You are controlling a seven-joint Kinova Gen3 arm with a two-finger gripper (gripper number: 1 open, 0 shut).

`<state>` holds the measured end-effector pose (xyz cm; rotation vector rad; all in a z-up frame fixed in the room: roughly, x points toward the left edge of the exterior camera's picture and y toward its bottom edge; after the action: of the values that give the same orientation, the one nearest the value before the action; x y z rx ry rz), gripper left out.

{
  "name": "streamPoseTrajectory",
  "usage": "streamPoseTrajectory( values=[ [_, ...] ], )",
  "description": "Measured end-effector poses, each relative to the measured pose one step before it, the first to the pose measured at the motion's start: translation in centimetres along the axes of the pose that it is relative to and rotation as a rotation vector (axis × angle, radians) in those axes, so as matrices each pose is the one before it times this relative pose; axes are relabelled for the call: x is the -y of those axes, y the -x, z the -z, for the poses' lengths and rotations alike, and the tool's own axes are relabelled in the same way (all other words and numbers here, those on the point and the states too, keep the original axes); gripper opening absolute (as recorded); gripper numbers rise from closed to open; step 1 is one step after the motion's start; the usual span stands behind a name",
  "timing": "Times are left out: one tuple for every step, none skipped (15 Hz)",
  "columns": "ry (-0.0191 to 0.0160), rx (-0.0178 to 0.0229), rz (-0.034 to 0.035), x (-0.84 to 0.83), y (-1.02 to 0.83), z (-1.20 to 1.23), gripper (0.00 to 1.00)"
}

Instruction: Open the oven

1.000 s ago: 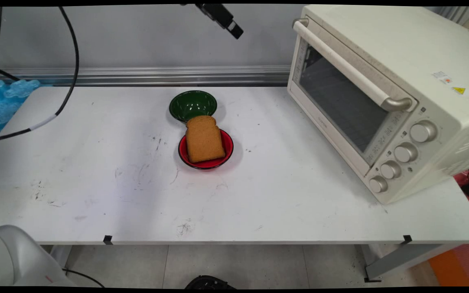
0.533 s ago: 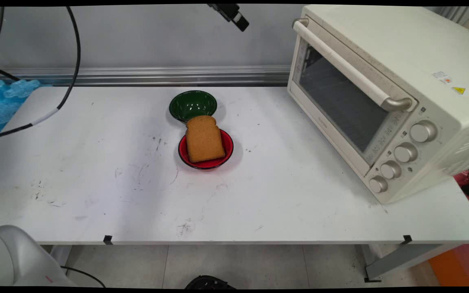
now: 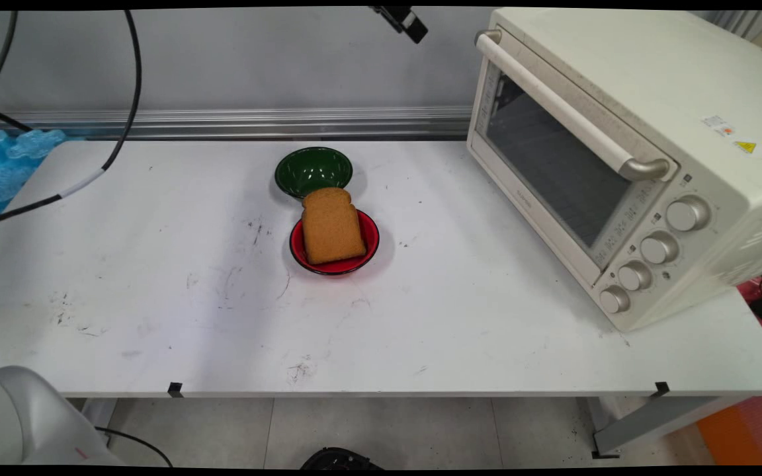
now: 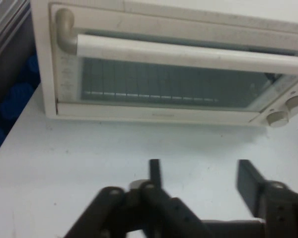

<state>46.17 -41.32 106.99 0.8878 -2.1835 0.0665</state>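
My claw (image 4: 201, 181) hangs high over the table (image 3: 156, 317), its two fingers (image 4: 155, 173) spread apart with nothing between them; in the main view only its tip (image 3: 409, 20) shows at the top edge, up in front of the wall and just left of the oven's top corner. Straight ahead of my fingers in the hand view lies bare white tabletop (image 4: 89, 158), and beyond it stands the oven (image 4: 164, 64) with its door closed, a long pale handle (image 4: 188, 49) running across the glass and two knobs (image 4: 285, 111) at the right end. From the main view, starting at the near edge, the scuffed table is bare up to a red dish (image 3: 335, 246) near the middle, which carries a slice of brown bread (image 3: 331, 226) lying flat and reaching over the dish's far rim. Just behind it sits a green bowl (image 3: 313, 171); I cannot tell whether the bread touches it. The cream oven (image 3: 626, 152) fills the table's right side, well apart from the dishes, with four knobs (image 3: 649, 254) down its near corner. A black cable (image 3: 123, 112) droops at the left.
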Motion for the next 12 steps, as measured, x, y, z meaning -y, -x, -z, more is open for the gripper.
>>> streamPoseTrajectory(
  values=[
    [0.00245,-0.00366,-0.00220,-0.033,-0.304,-0.200,0.00],
    [0.00254,-0.00324,-0.00181,-0.025,-0.284,-0.209,0.00],
    [0.00287,-0.00301,-0.00165,-0.026,-0.279,-0.232,0.00],
    [0.00223,-0.00260,-0.00235,-0.033,-0.241,-0.225,0.00],
    [0.00272,-0.00255,-0.00287,-0.043,-0.257,-0.288,0.00],
    [0.00268,-0.00189,-0.00363,-0.062,-0.226,-0.302,0.00],
    [0.00239,-0.00059,-0.00409,-0.081,-0.167,-0.311,0.00],
    [0.00161,-0.00061,-0.00312,-0.054,-0.117,-0.220,0.00],
    [0.00173,-0.00076,-0.00623,-0.091,-0.170,-0.396,0.00],
    [0.00167,-0.00045,-0.00711,-0.092,-0.157,-0.396,0.00],
    [0.00210,-0.00077,-0.00890,-0.096,-0.189,-0.475,0.00],
    [0.00204,-0.00185,-0.00880,-0.080,-0.207,-0.493,0.00]
  ],
)
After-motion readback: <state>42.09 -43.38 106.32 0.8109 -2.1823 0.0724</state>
